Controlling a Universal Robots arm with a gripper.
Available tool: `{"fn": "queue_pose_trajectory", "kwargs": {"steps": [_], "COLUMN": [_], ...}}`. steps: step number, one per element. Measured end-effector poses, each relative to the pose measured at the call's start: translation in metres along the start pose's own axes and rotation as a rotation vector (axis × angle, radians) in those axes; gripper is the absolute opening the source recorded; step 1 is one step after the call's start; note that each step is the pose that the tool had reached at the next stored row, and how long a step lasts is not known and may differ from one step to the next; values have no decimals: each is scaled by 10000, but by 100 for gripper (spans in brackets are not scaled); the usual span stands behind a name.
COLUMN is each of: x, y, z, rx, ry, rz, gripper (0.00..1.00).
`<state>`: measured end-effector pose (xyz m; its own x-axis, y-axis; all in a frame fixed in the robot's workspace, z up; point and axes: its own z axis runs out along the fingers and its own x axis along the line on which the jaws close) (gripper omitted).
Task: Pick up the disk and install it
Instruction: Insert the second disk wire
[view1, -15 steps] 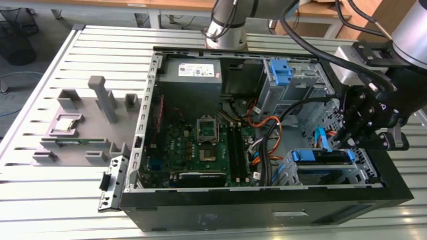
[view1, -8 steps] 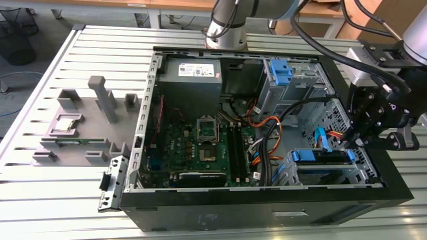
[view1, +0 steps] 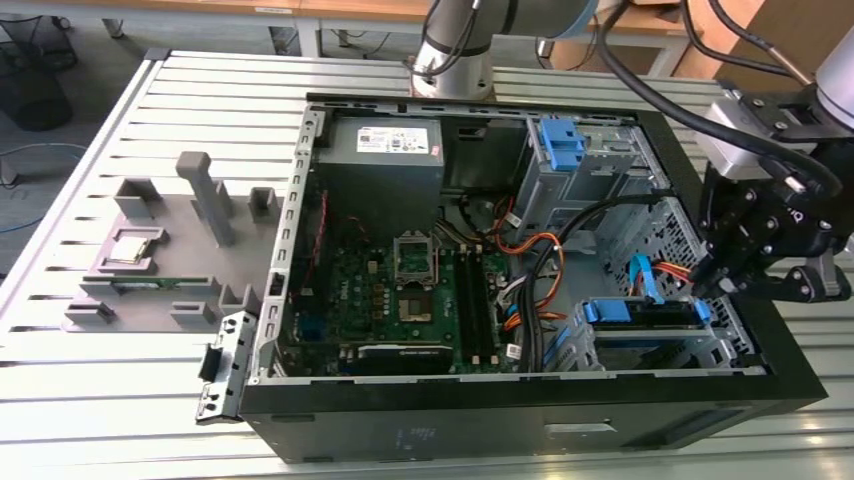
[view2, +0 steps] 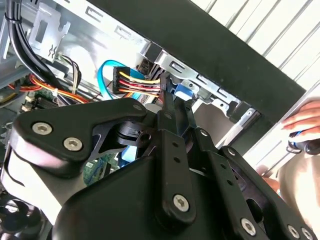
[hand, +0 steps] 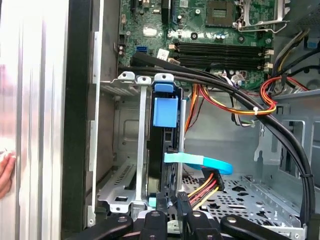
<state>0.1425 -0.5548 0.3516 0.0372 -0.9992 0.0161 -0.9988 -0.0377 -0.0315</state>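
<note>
The disk (view1: 641, 313) sits in the metal drive cage (view1: 657, 348) at the case's corner on the exterior view's right, its blue rail bracket showing. In the first wrist view the disk (hand: 165, 112) stands edge-on in the cage (hand: 125, 165), with a blue flat cable (hand: 200, 161) and a yellow-red-black power plug (hand: 210, 181) beside it. My gripper (view1: 717, 277) hangs over that corner. In the second wrist view its black fingers (view2: 167, 107) meet in a narrow tip by the plug (view2: 132, 82), shut, with nothing seen between them.
The open case holds a green motherboard (view1: 400, 290), a grey power supply (view1: 387, 140) and an upper bay with a blue latch (view1: 561, 140). Thick black cables (hand: 280, 130) cross the bay. A grey fixture (view1: 160, 250) stands left of the case. A person's hand (view2: 300, 122) rests outside the case wall.
</note>
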Motion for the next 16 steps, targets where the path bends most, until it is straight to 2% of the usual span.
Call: {"fn": "queue_pose_trajectory", "kwargs": {"steps": [16], "x": [-3], "y": [-10], "z": [12], "rx": [25], "ry": [-49], "rz": [-1525], "gripper": [23]}}
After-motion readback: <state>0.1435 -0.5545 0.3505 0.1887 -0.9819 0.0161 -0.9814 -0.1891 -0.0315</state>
